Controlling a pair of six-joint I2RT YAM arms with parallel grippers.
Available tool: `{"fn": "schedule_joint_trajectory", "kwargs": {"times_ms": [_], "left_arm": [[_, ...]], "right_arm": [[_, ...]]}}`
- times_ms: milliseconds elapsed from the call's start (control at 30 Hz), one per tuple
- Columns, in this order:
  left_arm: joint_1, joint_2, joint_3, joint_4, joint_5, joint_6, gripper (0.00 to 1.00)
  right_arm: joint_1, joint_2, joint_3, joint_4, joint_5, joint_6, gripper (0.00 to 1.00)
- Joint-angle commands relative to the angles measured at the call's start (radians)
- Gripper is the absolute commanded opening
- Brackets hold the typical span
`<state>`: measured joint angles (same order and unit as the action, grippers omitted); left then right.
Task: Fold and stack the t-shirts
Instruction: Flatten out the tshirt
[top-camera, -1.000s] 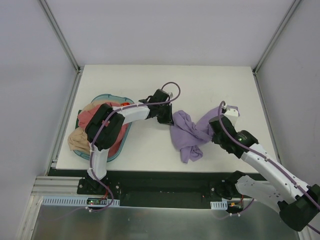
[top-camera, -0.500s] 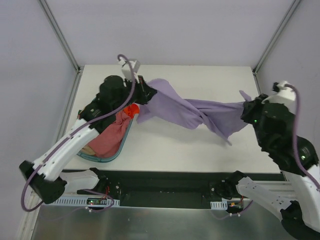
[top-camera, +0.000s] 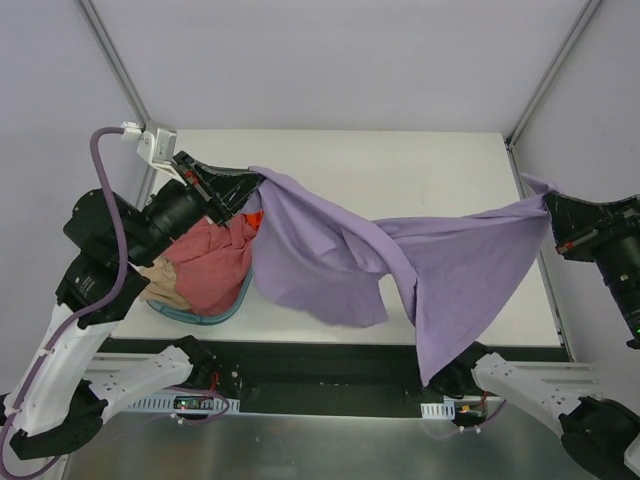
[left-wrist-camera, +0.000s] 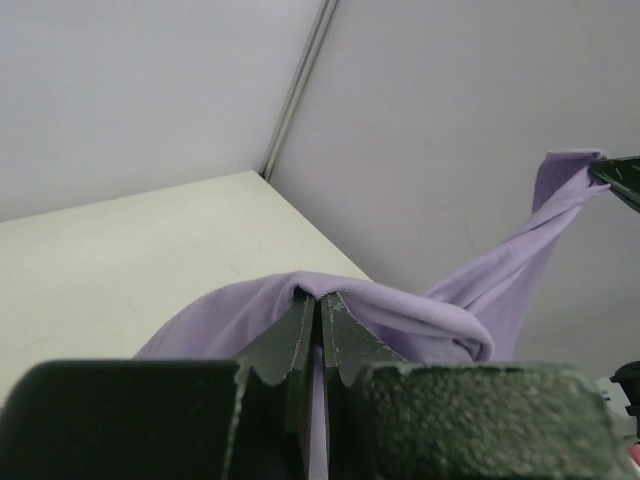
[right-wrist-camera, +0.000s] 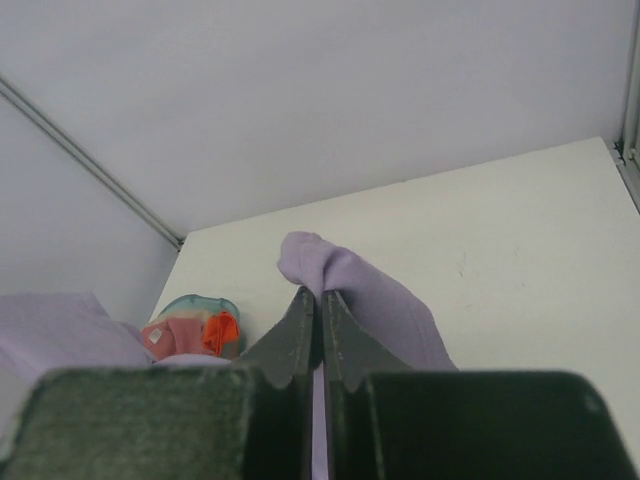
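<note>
The lavender t-shirt (top-camera: 400, 265) hangs stretched in the air between both grippers, well above the white table (top-camera: 420, 165), its lower part drooping toward the near edge. My left gripper (top-camera: 255, 183) is shut on its left corner, seen in the left wrist view (left-wrist-camera: 319, 296). My right gripper (top-camera: 552, 208) is shut on the right corner, seen in the right wrist view (right-wrist-camera: 320, 293). The pink-red t-shirt (top-camera: 215, 265) and the tan t-shirt (top-camera: 160, 282) lie bunched in the teal basket (top-camera: 215, 317) at the left.
An orange piece of cloth (right-wrist-camera: 220, 330) sits in the basket beside the pink one. Metal frame posts (top-camera: 120, 75) rise at the table's back corners. Grey walls enclose the table on three sides.
Both arms have risen and moved apart, lifting the lavender t-shirt from a crumpled heap on the table into a stretched, hanging sheet.
</note>
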<state>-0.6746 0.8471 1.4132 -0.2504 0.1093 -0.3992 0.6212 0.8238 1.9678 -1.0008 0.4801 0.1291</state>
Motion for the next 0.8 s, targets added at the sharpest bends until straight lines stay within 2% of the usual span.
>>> {"fn": "schedule_joint_trajectory", "kwargs": {"times_ms": [0, 133, 233, 400, 500, 600, 700, 767], "left_arm": [[-0.005, 0.004, 0.073, -0.007, 0.058, 0.008, 0.0], [-0.005, -0.014, 0.101, -0.021, 0.084, 0.019, 0.0], [-0.005, -0.04, 0.029, -0.015, 0.053, 0.016, 0.0], [-0.005, 0.024, -0.12, -0.009, 0.012, -0.004, 0.0], [-0.005, 0.104, -0.204, -0.001, -0.034, -0.026, 0.0], [-0.005, 0.219, -0.229, 0.007, -0.161, -0.018, 0.0], [-0.002, 0.366, -0.192, 0.017, -0.282, -0.012, 0.0], [0.01, 0.482, -0.125, 0.016, -0.316, -0.003, 0.0]], "right_arm": [[-0.003, 0.069, 0.1, -0.058, -0.084, -0.002, 0.01], [-0.005, 0.084, 0.175, -0.082, -0.135, 0.02, 0.01], [-0.005, 0.049, 0.1, -0.085, -0.103, 0.02, 0.01], [-0.005, -0.02, -0.151, -0.078, 0.243, 0.03, 0.01], [-0.003, 0.001, -0.297, -0.039, 0.429, 0.014, 0.01], [-0.014, 0.113, -0.429, 0.074, 0.532, -0.075, 0.01], [-0.075, 0.279, -0.471, 0.134, 0.549, -0.072, 0.01], [-0.132, 0.387, -0.486, 0.219, 0.487, -0.114, 0.01]]}}
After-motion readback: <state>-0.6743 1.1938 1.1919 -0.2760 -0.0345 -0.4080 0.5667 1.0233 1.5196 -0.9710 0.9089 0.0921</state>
